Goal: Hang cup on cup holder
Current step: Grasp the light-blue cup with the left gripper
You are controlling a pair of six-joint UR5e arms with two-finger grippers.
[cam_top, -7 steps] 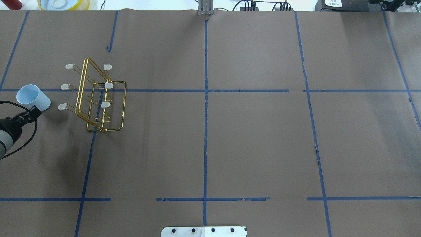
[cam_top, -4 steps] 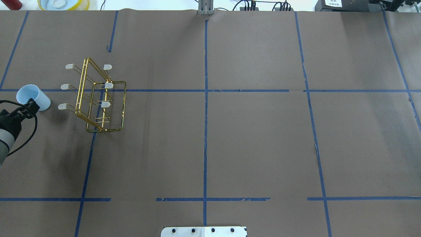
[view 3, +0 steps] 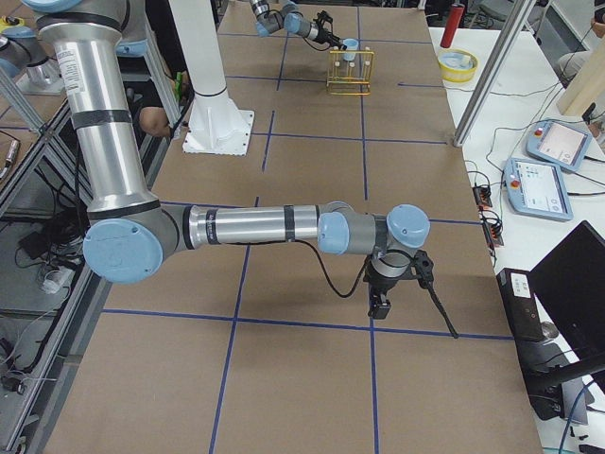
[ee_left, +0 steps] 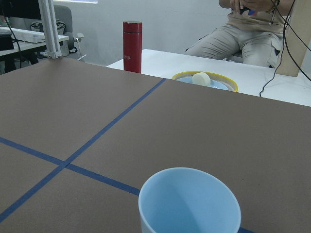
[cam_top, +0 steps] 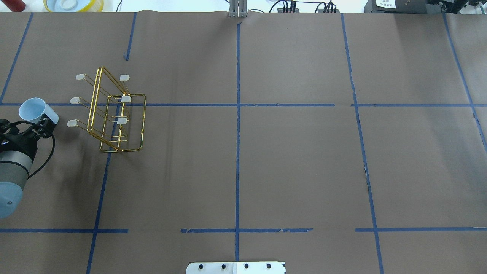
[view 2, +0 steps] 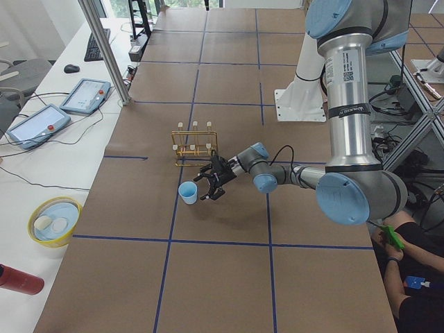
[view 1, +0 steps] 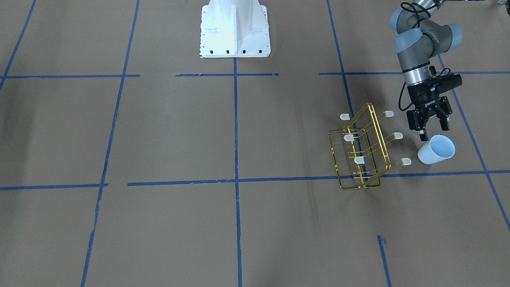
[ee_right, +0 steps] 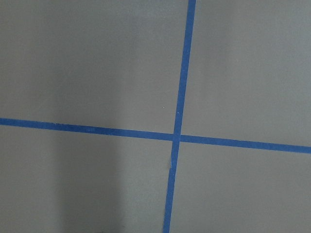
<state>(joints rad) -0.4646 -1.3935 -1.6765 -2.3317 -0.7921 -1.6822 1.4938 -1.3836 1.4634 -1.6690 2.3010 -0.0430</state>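
Observation:
The pale blue cup (cam_top: 36, 109) stands upright, mouth up, on the brown table at the far left; it also shows in the front view (view 1: 436, 149) and fills the bottom of the left wrist view (ee_left: 189, 204). The gold wire cup holder (cam_top: 122, 120) stands just to its right, prongs bare (view 1: 359, 160). My left gripper (view 1: 433, 129) is open, low over the table, its fingertips just short of the cup on the robot's side (cam_top: 27, 122). My right gripper (view 3: 383, 298) hangs over bare table far from both; it is open.
A yellow bowl (ee_left: 204, 80) and a red bottle (ee_left: 132, 46) stand on the white bench beyond the table's far edge, where a person sits. The white robot base (view 1: 235, 28) is at the middle of the table's near edge. Blue tape lines cross the brown paper.
My left arm has swung further into the overhead view and the gripper has turned to sit squarely behind the cup. The cup and the cup holder have not moved.

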